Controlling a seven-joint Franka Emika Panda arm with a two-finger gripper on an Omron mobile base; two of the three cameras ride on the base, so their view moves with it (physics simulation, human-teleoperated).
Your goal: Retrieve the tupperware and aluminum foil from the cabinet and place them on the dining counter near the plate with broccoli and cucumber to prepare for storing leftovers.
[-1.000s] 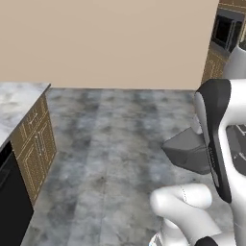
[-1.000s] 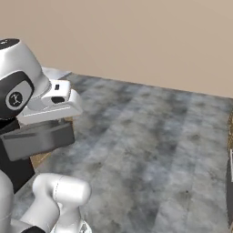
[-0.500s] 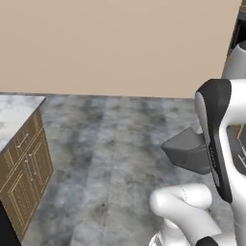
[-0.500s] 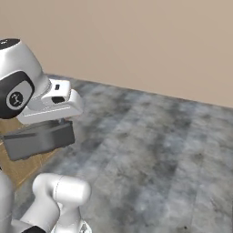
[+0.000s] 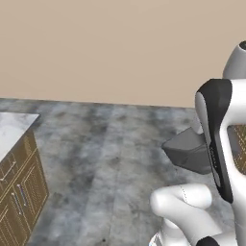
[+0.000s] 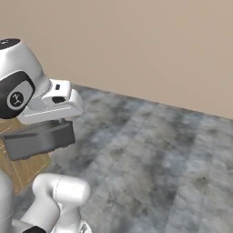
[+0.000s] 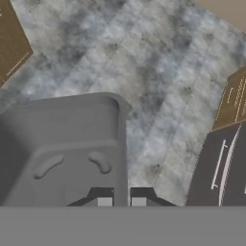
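While the arm stands folded above the grey tiled floor, its jaws sit pressed onto the rim of the grey tupperware, the two dark tips meeting at the container's near edge in the hand view. That box hangs in the air under the hand, well above the floor and touching no surface: in the left base view the tupperware pokes out to the left of the dark-sided forearm, and in the right base view the tupperware sits directly below the white hand. A plain beige wall closes off the far side of the floor. At the lower left of the left base view stands a wooden cabinet topped by a pale marbled surface. Looking down past the box, the hand view shows wood-panelled cabinet fronts at the right and a dark appliance front with pale handles beneath them.
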